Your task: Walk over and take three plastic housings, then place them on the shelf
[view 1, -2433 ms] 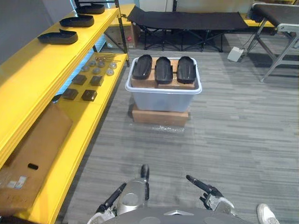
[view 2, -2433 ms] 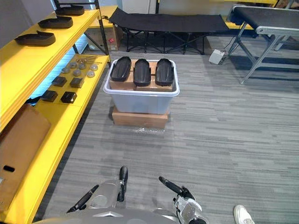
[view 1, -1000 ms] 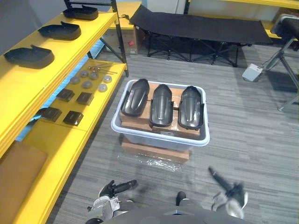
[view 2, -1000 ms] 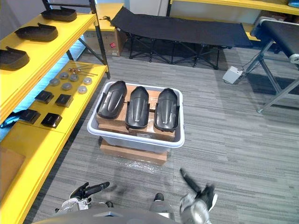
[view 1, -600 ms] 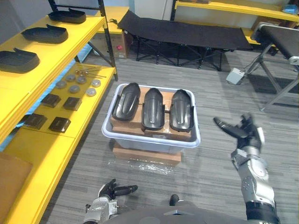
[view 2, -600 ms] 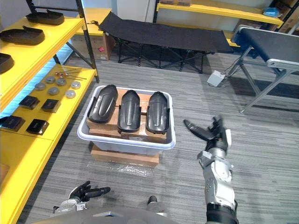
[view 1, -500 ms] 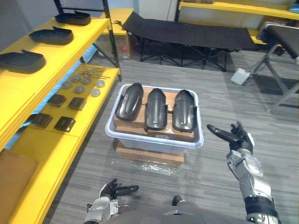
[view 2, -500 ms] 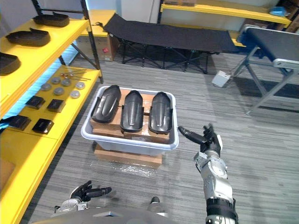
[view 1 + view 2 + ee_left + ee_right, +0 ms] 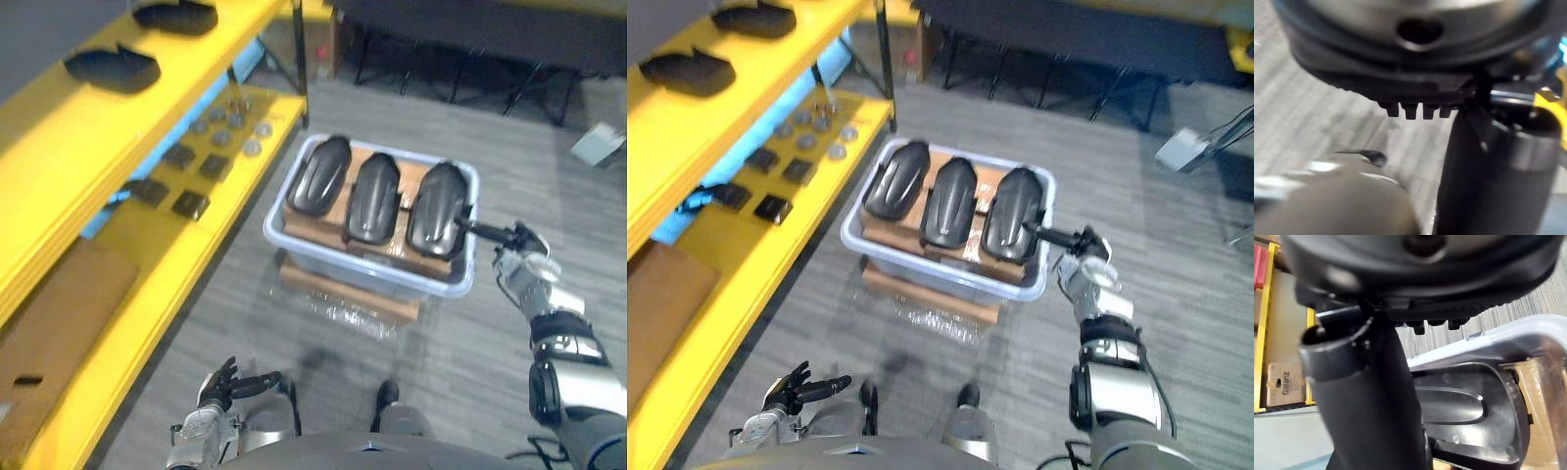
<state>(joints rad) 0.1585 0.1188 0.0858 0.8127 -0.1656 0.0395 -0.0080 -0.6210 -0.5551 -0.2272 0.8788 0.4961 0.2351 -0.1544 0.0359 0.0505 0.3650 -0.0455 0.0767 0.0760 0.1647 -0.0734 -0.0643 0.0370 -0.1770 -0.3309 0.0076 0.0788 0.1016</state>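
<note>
Right hand (image 9: 530, 267) at centre-right: fingers straight, released, reaching over the bin's (image 9: 333, 262) right rim, just beside the rightmost housing (image 9: 436, 208). Can't tell if it touches. Left hand (image 9: 217, 384) at lower left, fingers loose, empty. Three housings (image 9: 373, 196) lie side by side in the bin, frame centre. Yellow shelf (image 9: 69, 147) along the left.

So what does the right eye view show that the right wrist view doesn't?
Right eye view: the yellow shelf carrying two black housings, the tub's left housing and middle housing, and the left hand down low. Right wrist view: the long groove moulded into the right housing, close up. Both: the open right hand by that housing, and the grey tub.
</note>
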